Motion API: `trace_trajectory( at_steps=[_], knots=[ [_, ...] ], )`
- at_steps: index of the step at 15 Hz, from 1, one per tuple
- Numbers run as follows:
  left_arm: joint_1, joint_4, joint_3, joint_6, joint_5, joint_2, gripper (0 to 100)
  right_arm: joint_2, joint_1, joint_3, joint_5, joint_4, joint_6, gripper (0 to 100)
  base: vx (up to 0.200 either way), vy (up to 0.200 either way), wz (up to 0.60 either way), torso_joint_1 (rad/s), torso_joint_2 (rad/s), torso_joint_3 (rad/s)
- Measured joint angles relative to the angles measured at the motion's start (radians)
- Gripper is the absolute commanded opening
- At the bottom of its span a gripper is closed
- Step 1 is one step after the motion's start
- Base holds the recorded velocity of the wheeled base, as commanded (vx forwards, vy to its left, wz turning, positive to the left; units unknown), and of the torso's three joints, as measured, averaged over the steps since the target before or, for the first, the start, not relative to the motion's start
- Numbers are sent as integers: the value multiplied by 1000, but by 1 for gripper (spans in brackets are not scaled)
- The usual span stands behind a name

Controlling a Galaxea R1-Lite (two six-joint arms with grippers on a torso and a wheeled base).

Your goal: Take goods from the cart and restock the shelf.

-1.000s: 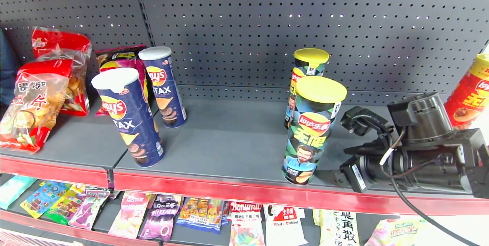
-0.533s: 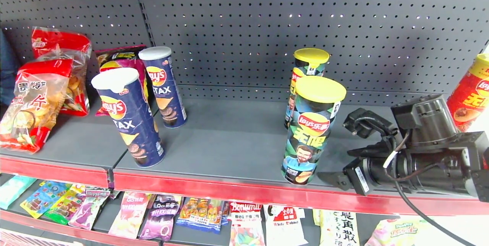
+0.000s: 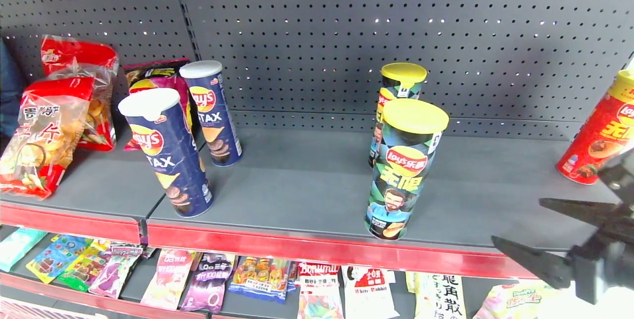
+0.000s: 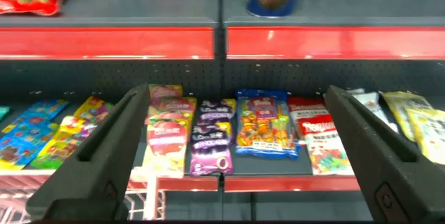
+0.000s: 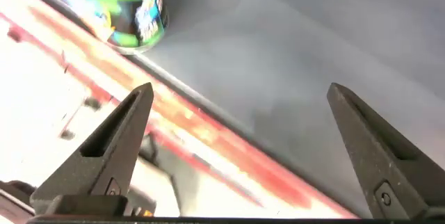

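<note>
Two green chip cans with yellow lids stand on the grey shelf (image 3: 307, 180), one at the front (image 3: 406, 170) and one behind it (image 3: 398, 91). My right gripper (image 3: 517, 220) hangs open and empty off the shelf's red front edge, well to the right of the front can. Its wrist view shows the open gripper (image 5: 236, 92) above the red edge, with the can's base (image 5: 132, 15) farther off. My left gripper (image 4: 236, 92) is open and empty, held low in front of the lower shelf (image 4: 229, 179) of candy bags.
Two dark blue cans (image 3: 168, 155) (image 3: 213, 111) stand on the shelf's left half, with red snack bags (image 3: 44, 135) beyond them. A red can (image 3: 599, 131) stands at the far right. Bare shelf lies between the blue and green cans.
My right arm has pulled back off the shelf, up and to the right, away from the front green can. The can stays standing where it was.
</note>
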Motion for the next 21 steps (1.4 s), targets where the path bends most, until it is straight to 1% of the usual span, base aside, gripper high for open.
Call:
trace_trajectory(
  at_steps=[1, 2, 3, 5, 7, 8, 9, 10, 11, 12, 13, 14, 15, 16, 17, 18, 19, 20, 21],
  knots=[
    [-2, 1, 0, 0, -10, 2, 100, -92, -9, 36, -45, 4, -3, 100, 0, 0, 0, 0, 0, 0],
    [-6, 2, 0, -1, -11, 3, 100, -194, -40, 74, -112, 26, -2, 100, 0, 0, 0, 0, 0, 0],
    [-15, 2, 0, -3, -11, 4, 100, -283, -105, 101, -162, 51, 1, 100, 0, 0, 0, 0, 0, 0],
    [-34, 2, 0, -21, -11, 2, 100, -406, -284, 129, -212, 119, 5, 100, 0, 0, 0, 0, 0, 0],
    [-47, 4, 0, -27, -12, -6, 100, -492, -490, 137, -226, 204, 6, 100, 0, 0, 0, 0, 0, 0],
    [-49, 5, 0, -29, -13, -11, 100, -541, -587, 148, -206, 249, 4, 100, 0, 0, 0, 0, 0, 0],
    [-51, 6, 0, -31, -12, -19, 100, -602, -649, 164, -143, 279, -5, 100, 0, 0, 0, 0, 0, 0],
    [-52, 7, 0, -44, -13, -27, 100, -665, -671, 187, -57, 294, -16, 100, 0, 0, 0, 0, 0, 0],
    [-52, 9, 0, -48, -13, -33, 100, -731, -662, 217, 17, 302, -26, 100, 0, 0, 0, 0, 0, 0],
    [-54, 7, 0, -49, -13, -39, 100, -795, -646, 258, 66, 282, -31, 100, 0, 0, 0, 0, 0, 0],
    [-54, 7, 0, -48, -13, -41, 100, -837, -630, 306, 98, 244, -27, 100, 0, 0, 0, 0, 0, 0],
    [-55, 7, 0, -45, -6, -44, 100, -870, -617, 380, 127, 151, 9, 100, 0, 0, 0, 0, 0, 0],
    [-55, 6, 0, -42, 6, -46, 100, -889, -608, 436, 148, 112, 75, 100, 0, 0, 0, 0, 0, 0],
    [-54, 6, 0, -30, 35, -47, 100, -900, -602, 470, 158, 101, 118, 100, 0, 0, 0, 0, 0, 0],
    [-53, 7, -1, -5, 78, -46, 100, -908, -597, 486, 160, 87, 126, 100, 0, 0, 0, 0, 0, 0],
    [-53, 13, -4, 8, 113, -45, 100, -914, -596, 495, 160, 89, 125, 100, 0, 0, 0, 0, 0, 0],
    [-52, 25, -7, 12, 151, -42, 100, -918, -596, 499, 161, 88, 124, 100, 0, 0, 0, 0, 0, 0],
    [-51, 29, -11, 14, 172, -39, 100, -920, -594, 501, 161, 88, 125, 100, 0, 0, 0, 0, 0, 0],
    [-50, 32, -14, 14, 217, -37, 100, -922, -594, 502, 160, 88, 125, 100, 0, 0, 0, 0, 0, 0]
  ],
)
